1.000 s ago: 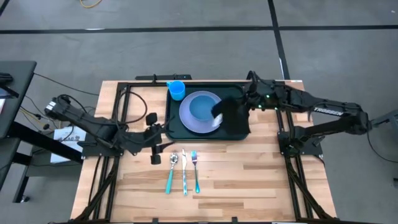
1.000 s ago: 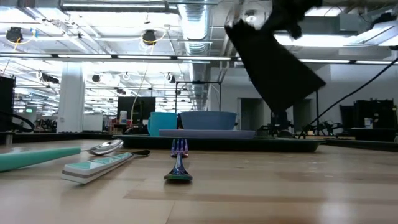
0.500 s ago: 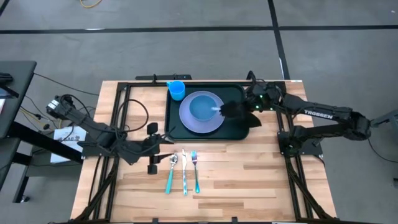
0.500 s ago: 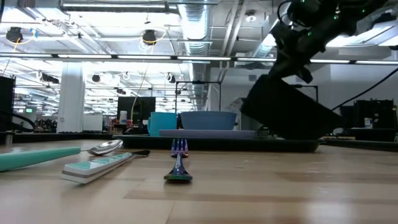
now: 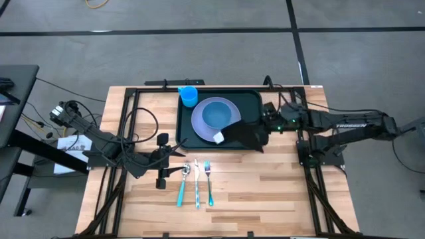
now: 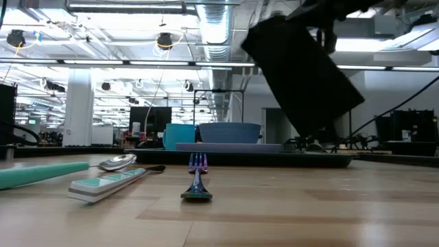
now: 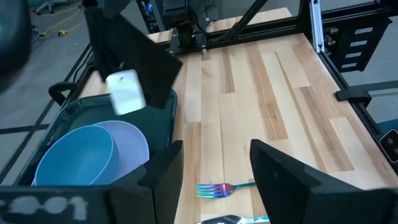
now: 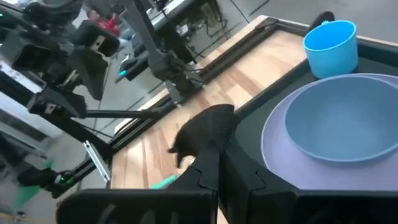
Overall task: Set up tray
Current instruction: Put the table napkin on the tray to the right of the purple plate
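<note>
Over the right end of the tray, the right hand (image 5: 267, 123) is clenched on a black napkin (image 5: 244, 135), which hangs from it with a small white tag (image 5: 218, 137) showing at its free corner. Half a second ago the cloth drooped low against the tray's right end; now, in the low view, it hangs clear above the rim, swung toward the plate. My reading is that the napkin is still being carried and has not found its place yet, so this step is unfinished.

The left hand (image 5: 161, 166) hovers released, fingers spread, just beside the cutlery, and has crept a little nearer to the spoon (image 5: 185, 171) over the last second. It looks set for a pick, though nothing is held.

Outward from the hands, the tray (image 5: 186, 139) lies at the far middle of the wooden surface (image 5: 279, 192). On it sits a lavender plate (image 5: 202, 132) with a blue bowl (image 5: 217, 117) on top, and a blue cup (image 5: 189, 96) stands in the far left corner. The spoon, a knife (image 5: 196, 183) and a fork (image 5: 208, 180) lie side by side on the bare wood near the tray's front edge, not yet loaded.

Beyond the surface is a wide workshop with ceiling ducts, strip lights and other benches.
</note>
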{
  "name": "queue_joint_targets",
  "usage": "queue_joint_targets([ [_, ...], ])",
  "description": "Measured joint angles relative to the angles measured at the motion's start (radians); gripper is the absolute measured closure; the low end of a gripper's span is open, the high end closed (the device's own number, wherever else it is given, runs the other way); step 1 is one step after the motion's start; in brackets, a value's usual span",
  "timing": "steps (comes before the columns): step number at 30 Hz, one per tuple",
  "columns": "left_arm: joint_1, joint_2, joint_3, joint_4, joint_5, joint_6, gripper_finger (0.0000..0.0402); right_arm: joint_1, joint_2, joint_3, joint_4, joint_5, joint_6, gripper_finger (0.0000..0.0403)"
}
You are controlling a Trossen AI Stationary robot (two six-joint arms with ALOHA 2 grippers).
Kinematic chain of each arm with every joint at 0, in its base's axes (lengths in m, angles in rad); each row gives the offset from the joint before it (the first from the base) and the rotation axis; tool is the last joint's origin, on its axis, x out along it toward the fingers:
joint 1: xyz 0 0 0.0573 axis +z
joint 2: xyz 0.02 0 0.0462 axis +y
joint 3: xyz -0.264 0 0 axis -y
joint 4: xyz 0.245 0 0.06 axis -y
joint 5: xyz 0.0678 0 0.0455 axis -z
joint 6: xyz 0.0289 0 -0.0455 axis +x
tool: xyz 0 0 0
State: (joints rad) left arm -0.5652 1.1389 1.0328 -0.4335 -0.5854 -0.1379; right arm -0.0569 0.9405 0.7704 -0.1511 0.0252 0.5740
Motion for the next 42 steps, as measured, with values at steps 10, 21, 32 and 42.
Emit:
queue_joint_targets([
  [10,0.0,0.0,0.0,-0.001,0.002,-0.002,0.0226,0.236,0.04,-0.009,-0.073,0.311,0.131,0.0403],
  [21,0.0,0.0,0.0,-0.003,0.003,-0.004,0.0226,0.337,0.209,-0.008,0.025,0.373,0.179,0.0403],
  [32,-0.002,0.0,0.0,-0.003,0.051,-0.005,0.0226,0.166,0.21,-0.008,-0.187,0.397,0.185,0.0403],
  [42,-0.002,0.0,0.001,-0.003,0.053,-0.003,0.0226,0.079,0.21,-0.008,-0.053,0.195,0.105,0.0403],
])
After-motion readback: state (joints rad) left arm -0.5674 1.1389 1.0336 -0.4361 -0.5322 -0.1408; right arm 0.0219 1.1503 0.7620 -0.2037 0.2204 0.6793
